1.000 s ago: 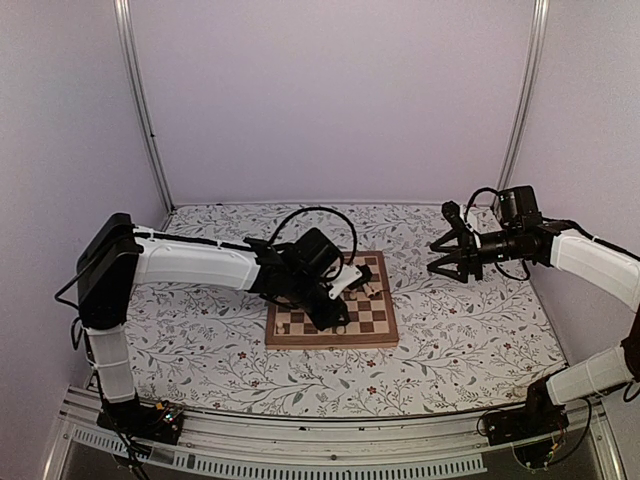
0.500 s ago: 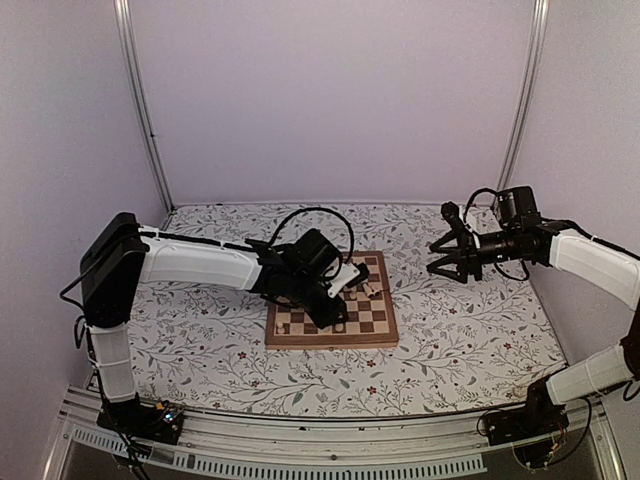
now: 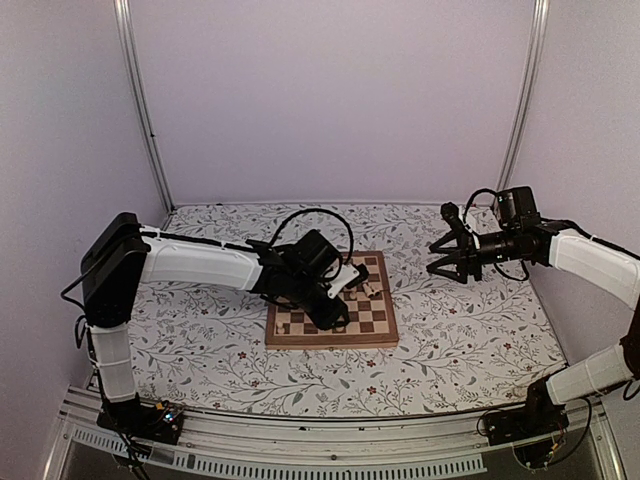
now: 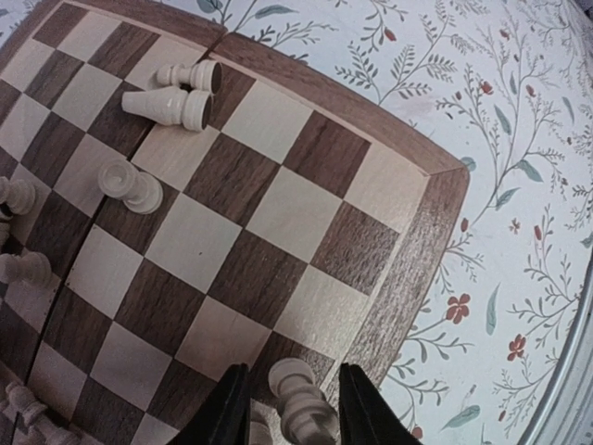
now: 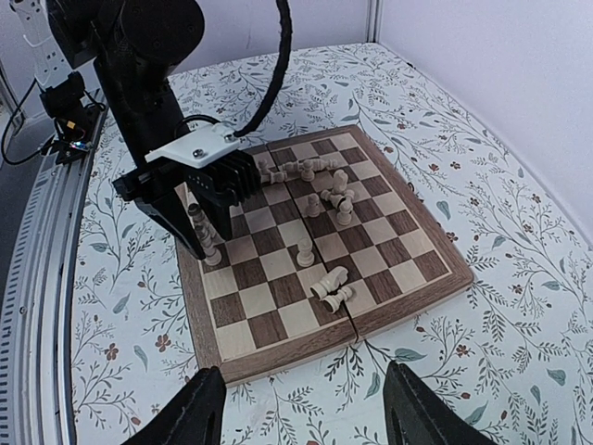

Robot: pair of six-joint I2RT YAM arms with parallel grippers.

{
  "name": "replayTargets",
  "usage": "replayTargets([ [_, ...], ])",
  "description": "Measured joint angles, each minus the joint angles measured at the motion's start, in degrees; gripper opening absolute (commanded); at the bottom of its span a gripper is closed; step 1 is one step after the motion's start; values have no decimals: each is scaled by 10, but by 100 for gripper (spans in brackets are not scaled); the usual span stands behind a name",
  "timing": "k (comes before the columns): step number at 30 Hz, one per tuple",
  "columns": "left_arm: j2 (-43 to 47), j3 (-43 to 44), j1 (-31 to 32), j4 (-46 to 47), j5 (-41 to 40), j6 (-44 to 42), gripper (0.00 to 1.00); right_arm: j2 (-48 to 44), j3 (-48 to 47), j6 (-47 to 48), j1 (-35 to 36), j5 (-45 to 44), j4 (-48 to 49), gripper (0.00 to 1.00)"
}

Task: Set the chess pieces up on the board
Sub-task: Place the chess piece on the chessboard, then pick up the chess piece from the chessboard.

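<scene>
Chess pieces [image 5: 326, 190] of pale wood lie scattered over the board [image 5: 278, 326], most in a loose cluster and several tipped on their sides. One piece [image 4: 298, 400] stands upright on a square by the board's border, between the parted fingers of the left gripper [image 4: 293, 413], with a sliver of space on each side. The right gripper [image 3: 441, 258] hangs well off to the board's right, above the floral table cover [image 3: 200, 330], fingers spread wide around nothing.

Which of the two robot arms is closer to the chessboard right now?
Left. The left gripper is over the board, jaws either side of a pale piece. The right gripper hangs above the floral cloth, off the board's right side.
</scene>
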State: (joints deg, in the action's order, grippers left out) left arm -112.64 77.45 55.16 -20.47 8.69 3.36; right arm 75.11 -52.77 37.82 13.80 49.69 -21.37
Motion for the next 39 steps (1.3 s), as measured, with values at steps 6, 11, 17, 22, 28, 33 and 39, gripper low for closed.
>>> replayTargets([
  [6, 0, 7, 0, 0, -4, 3, 44, 0, 0, 5, 0, 1, 0, 61],
  [11, 0, 26, -2, 13, -26, 22, 43, 0, 0, 6, 0, 1, 0, 61],
  [17, -16, 76, -23, 18, -58, 53, 47, 0, 0, 6, 0, 0, 0, 61],
  [22, -53, 109, -31, 24, -65, 63, 47, 0, 0, 9, 0, 0, -1, 61],
  [28, -113, 157, -31, 16, -53, 66, 44, 0, 0, 12, 0, 0, -3, 61],
  [33, -135, 176, -32, 8, -51, 74, 31, 0, 0, 17, 0, 0, -5, 60],
  [39, -139, 184, -34, -5, -53, 78, 14, 0, 0, 21, 0, 0, -8, 60],
])
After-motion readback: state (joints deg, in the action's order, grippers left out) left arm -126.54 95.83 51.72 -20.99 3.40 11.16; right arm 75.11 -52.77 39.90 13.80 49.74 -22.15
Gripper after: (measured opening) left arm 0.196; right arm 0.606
